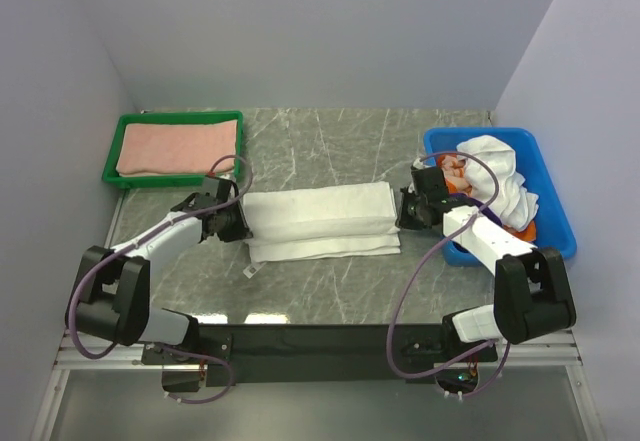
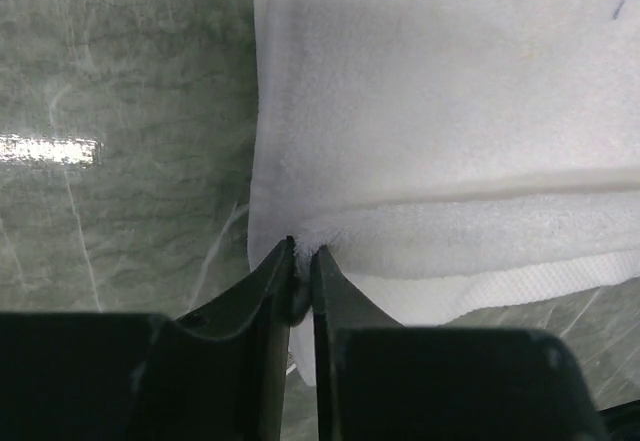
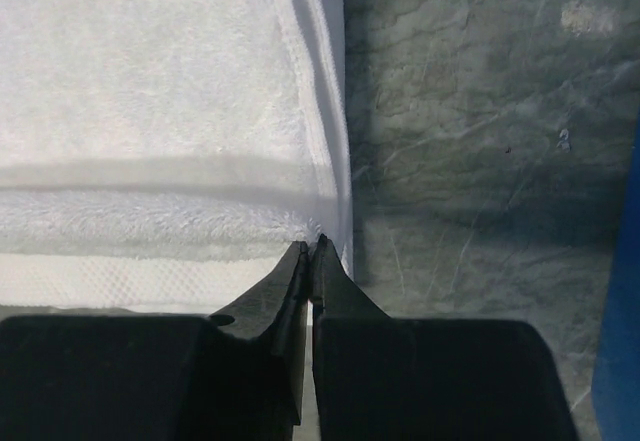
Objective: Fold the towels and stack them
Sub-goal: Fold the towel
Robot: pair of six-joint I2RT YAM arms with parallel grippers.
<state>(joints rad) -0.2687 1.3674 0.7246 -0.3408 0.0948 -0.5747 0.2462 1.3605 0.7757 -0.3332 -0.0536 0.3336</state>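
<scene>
- white towel [image 1: 320, 223] lies in the middle of the table [image 1: 330, 296], folded into a long band running left-right between the two arms
- left gripper [image 2: 303, 258]: fingers pinched together on the towel's left edge, cloth nipped between the tips
- right gripper [image 3: 311, 251]: fingers closed on the towel's right hem, at the fold line
- salmon-pink towel [image 1: 175, 148] lies flat in green tray [image 1: 180, 117], far left
- blue bin [image 1: 556, 216], far right, holds a crumpled white heap [image 1: 495, 176] with orange cloth [image 1: 525, 229] showing at its edge
</scene>
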